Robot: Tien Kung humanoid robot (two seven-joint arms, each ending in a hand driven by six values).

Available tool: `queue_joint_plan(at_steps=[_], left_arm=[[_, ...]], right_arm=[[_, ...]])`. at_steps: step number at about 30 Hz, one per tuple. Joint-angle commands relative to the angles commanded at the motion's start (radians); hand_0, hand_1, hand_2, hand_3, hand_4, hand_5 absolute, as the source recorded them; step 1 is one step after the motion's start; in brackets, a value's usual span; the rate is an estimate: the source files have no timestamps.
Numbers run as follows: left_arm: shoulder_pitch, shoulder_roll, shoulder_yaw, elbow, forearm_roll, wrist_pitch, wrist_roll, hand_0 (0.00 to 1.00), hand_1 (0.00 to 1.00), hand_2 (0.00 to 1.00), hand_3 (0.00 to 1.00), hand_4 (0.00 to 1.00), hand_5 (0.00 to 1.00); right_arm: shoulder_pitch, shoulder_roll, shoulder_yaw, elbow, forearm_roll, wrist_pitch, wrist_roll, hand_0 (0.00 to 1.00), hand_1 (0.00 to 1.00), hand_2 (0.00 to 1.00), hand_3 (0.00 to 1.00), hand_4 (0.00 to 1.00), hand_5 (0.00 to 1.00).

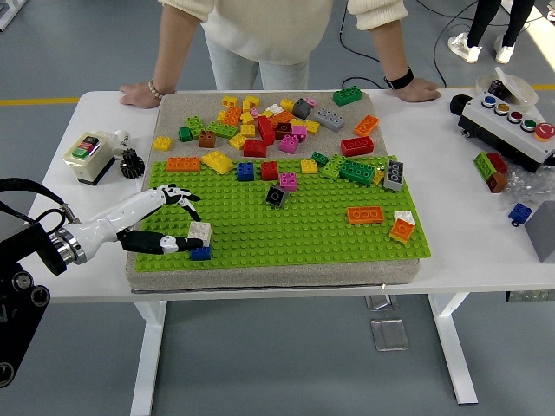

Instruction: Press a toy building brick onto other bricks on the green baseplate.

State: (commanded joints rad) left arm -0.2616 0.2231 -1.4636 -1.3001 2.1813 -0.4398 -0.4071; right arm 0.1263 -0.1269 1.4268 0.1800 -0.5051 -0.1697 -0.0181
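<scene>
**Thumb set against the white brick at the baseplate's near-left corner**

The left hand [165, 221] is held spread, gripping nothing; its thumb touches the white brick [200, 232], stacked on a blue brick [201, 253] on the green baseplate [312, 230], probably for pressing. Loose bricks [269, 121] are heaped beyond.

Green baseplate [295, 227] flat on a grey pad, centre of frame, studs up. White brick [200, 232] stacked on blue brick [201, 253] at lower left of plate, upright, touched from the left by a dark fingertip. Orange brick [365, 214] right of centre, flat; orange-and-white pair [402, 227] just right of it. Black brick [277, 197] mid-plate. Blue, red, pink, yellow, green bricks along plate's top edge. Loose pile [269, 121] on pad above plate.
</scene>
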Motion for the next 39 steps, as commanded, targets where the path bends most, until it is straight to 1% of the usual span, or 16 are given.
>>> queue_joint_plan(at_steps=[1,2,8,17,39], left_arm=[[0.000,0.000,0.002,0.001,0.002,0.000,0.000,0.998,0.984,0.912,0.606,0.998,0.757],[-0.001,-0.002,0.005,0.003,0.004,0.000,0.001,0.998,0.994,0.929,0.617,0.998,0.796],[-0.007,-0.007,0.014,0.019,0.014,0.002,0.002,0.998,0.997,0.930,0.619,0.998,0.802],[-0.023,-0.015,0.021,0.061,0.029,0.010,0.002,0.998,0.997,0.930,0.621,0.998,0.802],[-0.037,-0.024,0.017,0.107,0.049,0.017,0.004,0.998,0.990,0.929,0.612,0.998,0.791]], right_arm=[[0.000,0.000,-0.001,0.000,0.000,0.000,0.000,0.732,0.655,0.706,0.591,0.916,0.495],[0.000,0.001,-0.002,0.000,0.001,0.000,-0.001,0.732,0.655,0.706,0.591,0.916,0.495],[0.002,0.001,-0.005,0.000,0.001,-0.001,-0.002,0.732,0.655,0.706,0.590,0.916,0.495],[0.002,0.002,-0.009,0.000,0.001,0.000,-0.003,0.732,0.655,0.706,0.591,0.916,0.495],[0.002,0.001,-0.002,0.000,0.002,0.002,-0.003,0.732,0.655,0.706,0.591,0.916,0.497]])
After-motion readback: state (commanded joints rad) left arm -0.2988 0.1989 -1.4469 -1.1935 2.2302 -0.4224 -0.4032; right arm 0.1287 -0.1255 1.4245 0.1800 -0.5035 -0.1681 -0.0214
